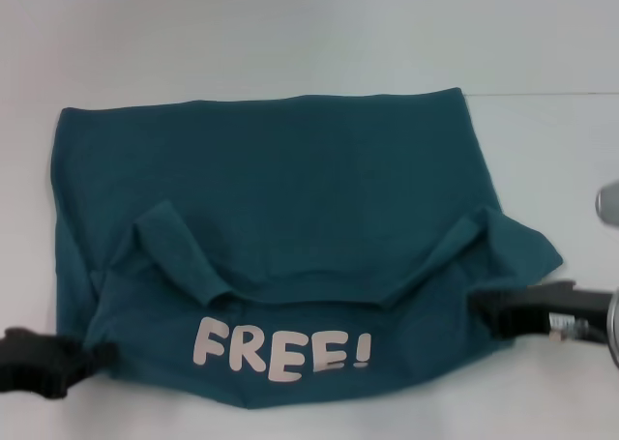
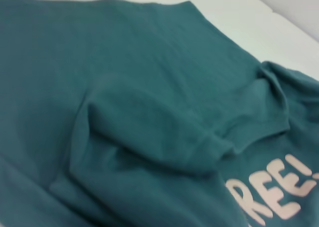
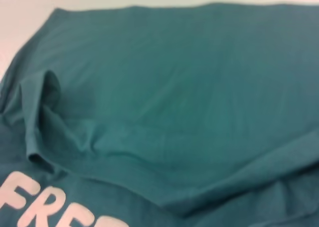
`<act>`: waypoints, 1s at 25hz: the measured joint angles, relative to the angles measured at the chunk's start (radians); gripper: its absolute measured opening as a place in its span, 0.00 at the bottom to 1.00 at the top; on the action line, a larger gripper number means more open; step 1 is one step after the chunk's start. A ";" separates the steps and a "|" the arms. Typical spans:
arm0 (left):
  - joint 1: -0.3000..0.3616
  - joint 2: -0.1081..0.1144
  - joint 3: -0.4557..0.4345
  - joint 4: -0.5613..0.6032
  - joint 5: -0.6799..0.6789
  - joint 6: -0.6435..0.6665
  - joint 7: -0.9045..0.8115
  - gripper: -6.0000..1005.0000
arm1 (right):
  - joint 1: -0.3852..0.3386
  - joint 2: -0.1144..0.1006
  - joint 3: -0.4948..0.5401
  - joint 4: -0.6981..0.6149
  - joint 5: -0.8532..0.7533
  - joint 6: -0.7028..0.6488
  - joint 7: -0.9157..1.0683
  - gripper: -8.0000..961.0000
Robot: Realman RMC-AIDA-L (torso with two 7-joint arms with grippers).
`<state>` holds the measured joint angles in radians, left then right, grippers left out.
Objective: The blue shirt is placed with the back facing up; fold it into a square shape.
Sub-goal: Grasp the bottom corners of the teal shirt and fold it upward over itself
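Observation:
The blue shirt (image 1: 290, 189) lies spread on the white table, its near part folded back over the body so that the pale "FREE!" lettering (image 1: 280, 348) faces up. The left short sleeve lies folded inward on the plain back; the right one sticks out past the shirt's right side. My left gripper (image 1: 85, 355) is at the shirt's near left corner, where the cloth bunches to a point in it. My right gripper (image 1: 481, 309) pinches the near right edge. The left wrist view shows the shirt (image 2: 124, 87) and a sleeve fold, the right wrist view shows the shirt (image 3: 199, 77). Neither wrist view shows fingers.
The white table (image 1: 290, 34) extends beyond the shirt at the back and on both sides. A thin seam line (image 1: 542, 94) runs across the table at the back right. A grey part of my right arm (image 1: 607, 203) shows at the right edge.

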<state>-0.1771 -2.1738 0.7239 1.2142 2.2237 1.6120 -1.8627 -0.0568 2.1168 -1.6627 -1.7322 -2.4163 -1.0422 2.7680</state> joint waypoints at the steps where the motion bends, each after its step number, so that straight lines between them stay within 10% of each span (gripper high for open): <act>1: -0.008 0.001 0.000 0.004 -0.004 -0.002 -0.007 0.06 | 0.016 -0.002 0.008 0.000 0.000 -0.001 0.005 0.01; 12: -0.150 0.012 -0.041 0.059 -0.016 -0.076 -0.083 0.06 | 0.279 -0.020 0.246 0.050 -0.007 -0.063 0.020 0.01; 25: -0.388 0.075 -0.043 -0.109 0.005 -0.338 -0.148 0.06 | 0.731 -0.042 0.632 0.510 -0.124 -0.065 -0.135 0.01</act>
<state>-0.5653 -2.0986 0.6811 1.1048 2.2288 1.2742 -2.0107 0.6746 2.0747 -1.0303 -1.2227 -2.5406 -1.1075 2.6331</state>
